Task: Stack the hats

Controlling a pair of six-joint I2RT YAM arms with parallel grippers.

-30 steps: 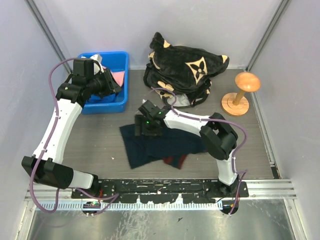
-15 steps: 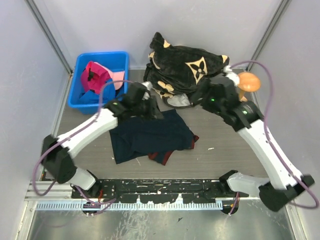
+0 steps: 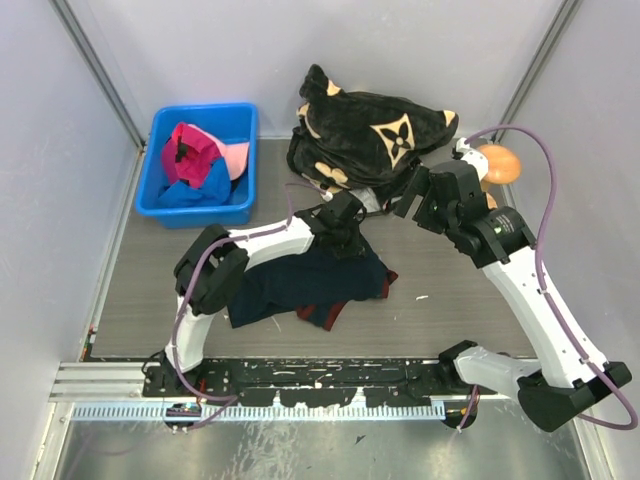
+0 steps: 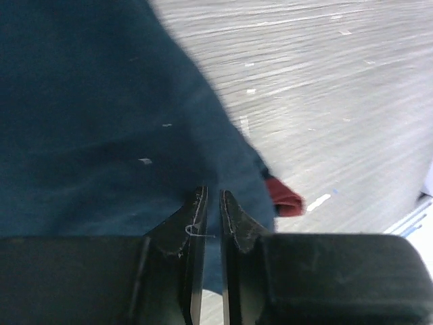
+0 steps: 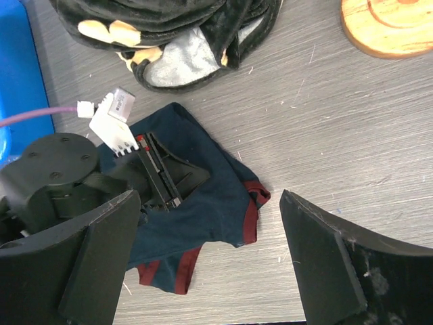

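Two robot arms over a grey worktop (image 3: 160,280), with hats heaped in a blue bin (image 3: 245,120).
A magenta hat (image 3: 188,148), blue hat (image 3: 195,188) and light pink hat (image 3: 236,158) lie inside the bin. Right of the bin, the left pincer (image 4: 211,203) sits on a navy cloth (image 3: 300,280), almost clenched; whether it grasps the cloth cannot be told. Farther right, the right pincer (image 5: 210,257) hangs released, near a black plush bundle (image 3: 370,135) and a wooden stand (image 5: 389,24).

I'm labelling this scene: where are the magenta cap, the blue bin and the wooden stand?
magenta cap (image 3: 188,148), top external view, on its crown.
blue bin (image 3: 196,216), top external view, on its near wall.
wooden stand (image 5: 387,30), right wrist view, on its round base.
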